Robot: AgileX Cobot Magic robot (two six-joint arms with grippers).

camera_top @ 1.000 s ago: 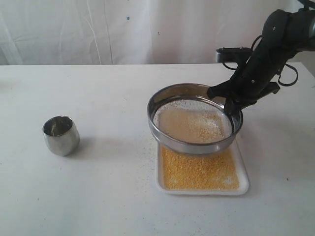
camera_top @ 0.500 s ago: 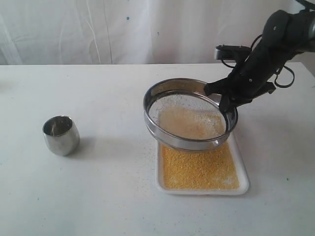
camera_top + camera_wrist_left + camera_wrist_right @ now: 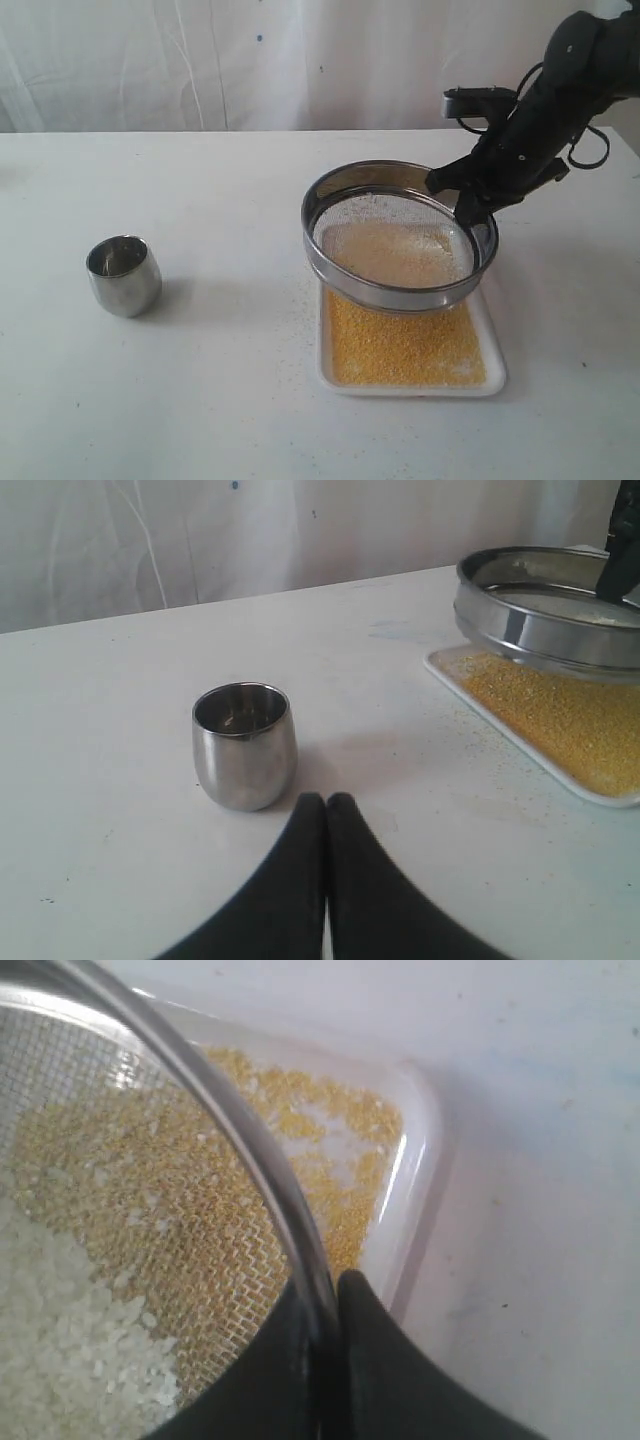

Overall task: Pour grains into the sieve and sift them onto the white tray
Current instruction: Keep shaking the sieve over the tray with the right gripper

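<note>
My right gripper point(image 3: 474, 212) is shut on the far right rim of the sieve point(image 3: 398, 240), holding it in the air above the white tray point(image 3: 495, 378). In the right wrist view the fingers point(image 3: 375, 1340) pinch the steel rim of the sieve point(image 3: 255, 1165), one inside and one outside. Pale coarse grains point(image 3: 60, 1350) lie on the mesh. Golden grains point(image 3: 405, 350) cover the tray below, seen also as yellow grains point(image 3: 570, 710) on the tray point(image 3: 470, 695) under the sieve point(image 3: 545, 605). My left gripper point(image 3: 326, 802) is shut on nothing, low over the table.
A small rounded steel cup point(image 3: 124, 275) stands upright at the left of the table, just beyond the left fingertips as the cup point(image 3: 244, 745). Stray grains are scattered on the table by the tray's left edge. A white curtain hangs behind the table.
The sieve shifted left and up half a second ago, then moved back right, staying in the right gripper's hold. The left arm and the cup have not moved.
</note>
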